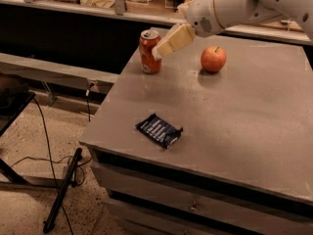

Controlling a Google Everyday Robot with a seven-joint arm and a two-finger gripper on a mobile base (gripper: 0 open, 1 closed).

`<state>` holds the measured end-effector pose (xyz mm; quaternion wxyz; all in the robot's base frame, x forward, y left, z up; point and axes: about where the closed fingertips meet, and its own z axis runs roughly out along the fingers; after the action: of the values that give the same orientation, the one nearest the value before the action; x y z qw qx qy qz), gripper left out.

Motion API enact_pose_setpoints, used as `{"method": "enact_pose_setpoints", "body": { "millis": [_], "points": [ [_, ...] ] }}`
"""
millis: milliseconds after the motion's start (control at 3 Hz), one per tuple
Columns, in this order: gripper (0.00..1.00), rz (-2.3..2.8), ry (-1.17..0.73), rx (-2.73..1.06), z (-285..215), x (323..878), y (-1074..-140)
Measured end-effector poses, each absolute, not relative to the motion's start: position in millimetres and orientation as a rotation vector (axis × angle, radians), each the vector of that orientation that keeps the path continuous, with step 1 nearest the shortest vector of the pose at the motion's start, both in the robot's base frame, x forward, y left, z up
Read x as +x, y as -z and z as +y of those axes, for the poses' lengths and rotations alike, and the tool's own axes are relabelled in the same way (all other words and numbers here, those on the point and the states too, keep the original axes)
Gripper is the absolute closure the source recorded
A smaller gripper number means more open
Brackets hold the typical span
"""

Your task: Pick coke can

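Observation:
The coke can (149,52) is a red-orange can with white lettering and a silver top. It stands upright near the far left corner of the grey table (234,116). My gripper (159,51) comes in from the upper right on a white arm. Its cream-coloured fingers (174,40) point down-left, with the tips right beside the can's right side, near its upper half. A round red-orange apple (213,58) sits on the table to the right of the can, clear of the gripper.
A dark blue snack packet (159,130) lies near the table's front left edge. Drawers sit under the tabletop. A shelf with bags runs behind the table. Cables and a black stand lie on the floor at the left.

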<state>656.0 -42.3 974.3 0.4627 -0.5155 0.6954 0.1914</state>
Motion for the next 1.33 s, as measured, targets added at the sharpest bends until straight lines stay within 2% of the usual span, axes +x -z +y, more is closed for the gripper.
{"method": "enact_pose_setpoints", "body": {
  "millis": [1333],
  "points": [
    [0.0, 1.678, -0.627, -1.168, 10.0, 694.6, -928.0]
  ]
}}
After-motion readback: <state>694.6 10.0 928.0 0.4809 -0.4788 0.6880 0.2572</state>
